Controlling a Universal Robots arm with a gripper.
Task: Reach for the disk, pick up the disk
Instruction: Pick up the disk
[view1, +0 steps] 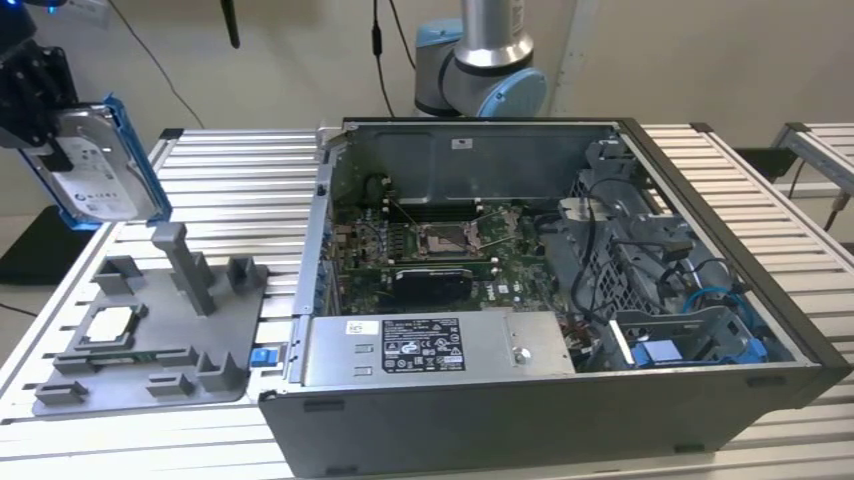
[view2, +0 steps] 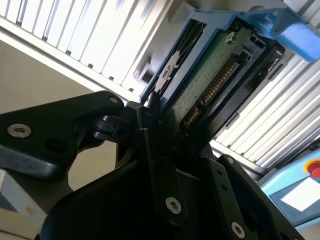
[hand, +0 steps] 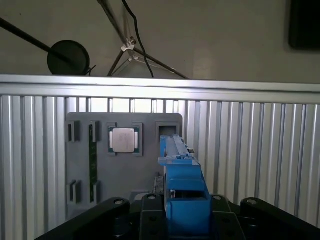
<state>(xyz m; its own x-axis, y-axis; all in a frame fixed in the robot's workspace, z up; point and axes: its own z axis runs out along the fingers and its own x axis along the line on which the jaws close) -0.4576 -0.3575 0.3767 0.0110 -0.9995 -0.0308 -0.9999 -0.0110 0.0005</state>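
The pincer (view1: 51, 135) is clenched on the disk (view1: 104, 172), holding it upright in the air at the exterior view's far left, clear above the grey holder tray (view1: 167, 335) on the slatted tabletop (view1: 227, 150). In the second wrist view its fingers (view2: 156, 160) clamp the disk's edge. The reach and the grasp look done, with the disk already lifted free.

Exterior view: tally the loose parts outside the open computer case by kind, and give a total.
disk, held in the gripper: 1
square silver chip: 1
green circuit strip: 1
small blue bracket: 1
grey holder tray: 1
Total: 5
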